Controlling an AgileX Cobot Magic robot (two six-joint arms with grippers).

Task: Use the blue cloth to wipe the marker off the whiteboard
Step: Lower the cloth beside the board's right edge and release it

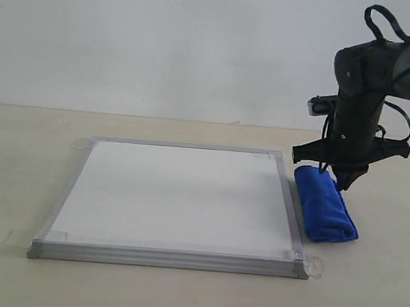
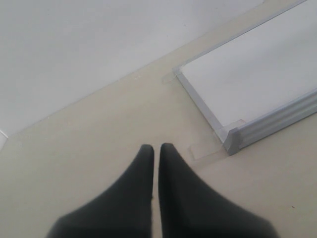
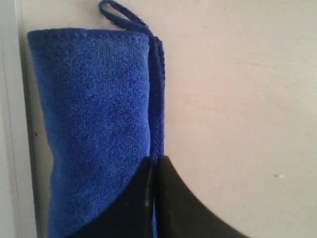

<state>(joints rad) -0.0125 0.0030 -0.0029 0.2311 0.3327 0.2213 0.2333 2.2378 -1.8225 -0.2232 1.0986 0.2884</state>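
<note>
Two pincers clenched; left gripper [image 2: 155, 148] near board [image 2: 257, 69] corner; right gripper [image 1: 343, 184] tipping cloth's [image 1: 325, 206] far edge, cloth lying just beside board's right frame; best open wide, straddle roll's middle, bite deep.

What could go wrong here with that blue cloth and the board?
The right gripper is shut at the thin edge of the blue cloth; so slim a hold, if any, might slip. The cloth lies close beside the frame of the whiteboard, so dragging it could snag there. No marker shows on the board, so aiming is guesswork.
</note>
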